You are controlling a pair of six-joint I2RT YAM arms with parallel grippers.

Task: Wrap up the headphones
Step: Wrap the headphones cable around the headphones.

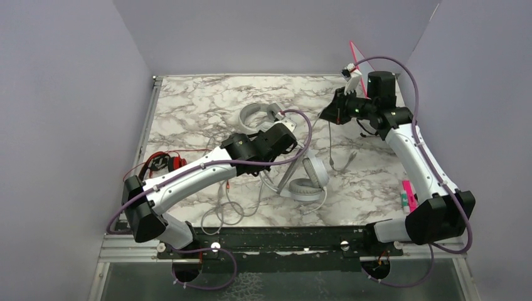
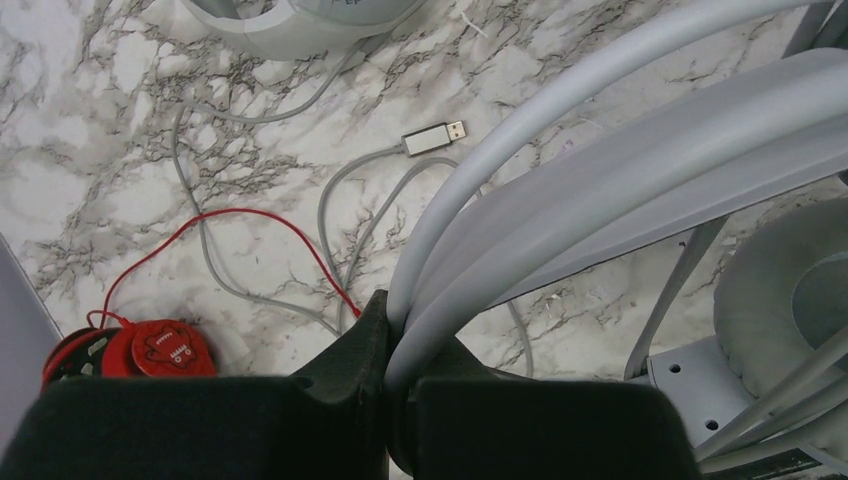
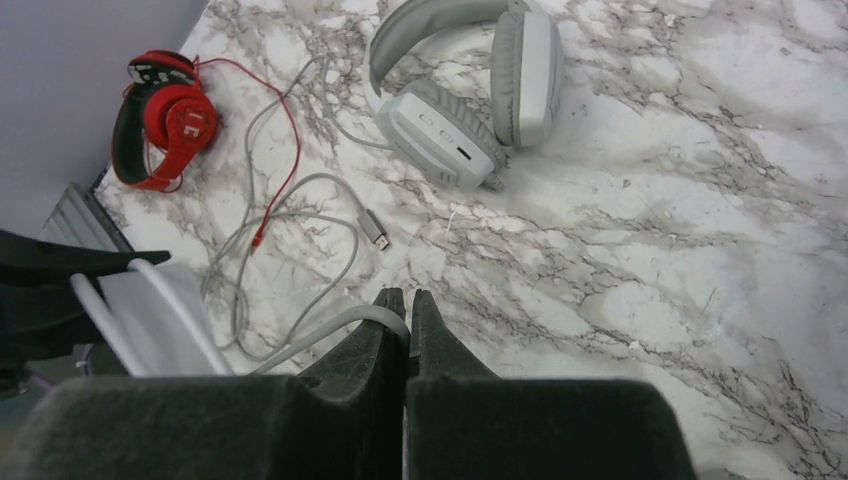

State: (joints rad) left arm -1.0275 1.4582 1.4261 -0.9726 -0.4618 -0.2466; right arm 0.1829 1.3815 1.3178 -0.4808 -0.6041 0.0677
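Left hand clamping grey headset, right hand pinching its cable

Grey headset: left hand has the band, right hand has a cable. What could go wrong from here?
1. The right hand pinches the thin grey cable only at its very tips; a pull may slip it free.
2. Slack grey loops cross the red cable near the USB plug; winding could snag it and drag the red headset.
3. The left hand holds the light grey headset by its band, tips only, so it may twist.
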